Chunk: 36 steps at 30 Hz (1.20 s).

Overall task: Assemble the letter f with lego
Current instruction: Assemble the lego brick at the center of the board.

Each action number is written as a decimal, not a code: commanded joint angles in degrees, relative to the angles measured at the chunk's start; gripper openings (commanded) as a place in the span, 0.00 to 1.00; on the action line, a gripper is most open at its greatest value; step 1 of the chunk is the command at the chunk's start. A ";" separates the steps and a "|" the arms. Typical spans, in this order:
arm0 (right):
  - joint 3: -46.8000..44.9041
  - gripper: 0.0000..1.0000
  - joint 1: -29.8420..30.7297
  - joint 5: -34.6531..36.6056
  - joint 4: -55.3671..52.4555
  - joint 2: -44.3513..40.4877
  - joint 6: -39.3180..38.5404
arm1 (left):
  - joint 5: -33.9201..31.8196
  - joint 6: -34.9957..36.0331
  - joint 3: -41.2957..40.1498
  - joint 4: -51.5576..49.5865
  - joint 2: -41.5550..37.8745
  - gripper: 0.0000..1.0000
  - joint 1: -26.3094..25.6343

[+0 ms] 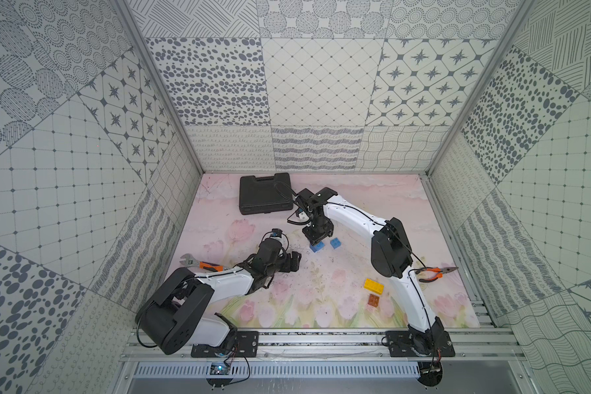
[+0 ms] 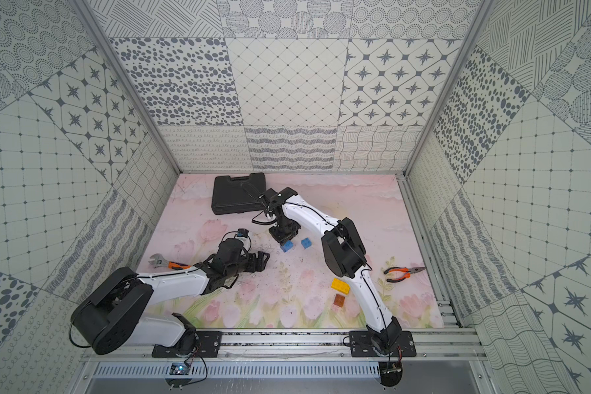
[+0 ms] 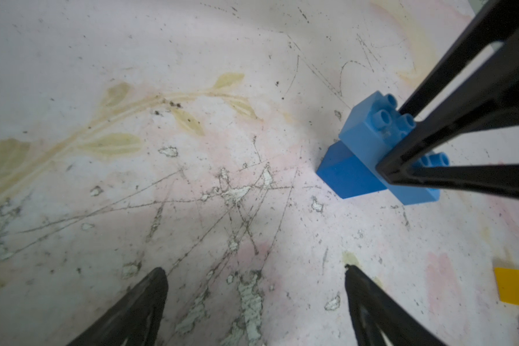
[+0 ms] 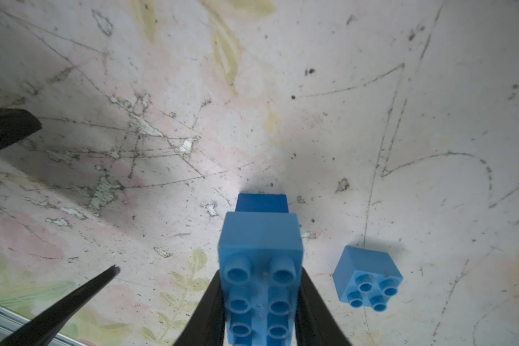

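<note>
In both top views my right gripper (image 1: 316, 240) (image 2: 285, 240) points down at mid-mat, shut on a long light blue lego brick (image 1: 318, 246). The right wrist view shows its studs (image 4: 261, 269) between my fingers, with a darker blue brick (image 4: 261, 203) under its far end. A small light blue brick (image 4: 367, 275) (image 1: 335, 243) lies loose beside it. The yellow brick (image 1: 373, 285) and brown brick (image 1: 374, 300) lie near the right arm. My left gripper (image 1: 296, 261) (image 3: 255, 269) hovers open and empty, left of the blue stack (image 3: 363, 140).
A black case (image 1: 265, 194) lies at the back left of the mat. A wrench (image 1: 193, 261) with an orange handle sits behind the left arm. Orange-handled pliers (image 1: 435, 273) lie at the mat's right edge. Patterned walls enclose three sides.
</note>
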 commanded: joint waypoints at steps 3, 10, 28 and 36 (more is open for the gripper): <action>-4.42 0.18 -0.03 0.84 -0.13 5.97 0.92 | -0.73 0.24 0.10 0.73 -0.10 0.93 -0.14; -3.71 0.28 -0.28 3.11 0.51 3.70 1.36 | -0.69 0.34 0.37 0.61 -0.01 0.93 -0.15; 4.14 0.66 -0.64 4.92 -2.05 -1.82 1.57 | -0.35 0.25 0.62 0.34 -0.09 0.93 -0.15; -1.74 0.68 -1.29 4.30 0.77 -9.49 2.42 | -0.51 0.17 0.18 -0.07 -1.02 0.93 -0.15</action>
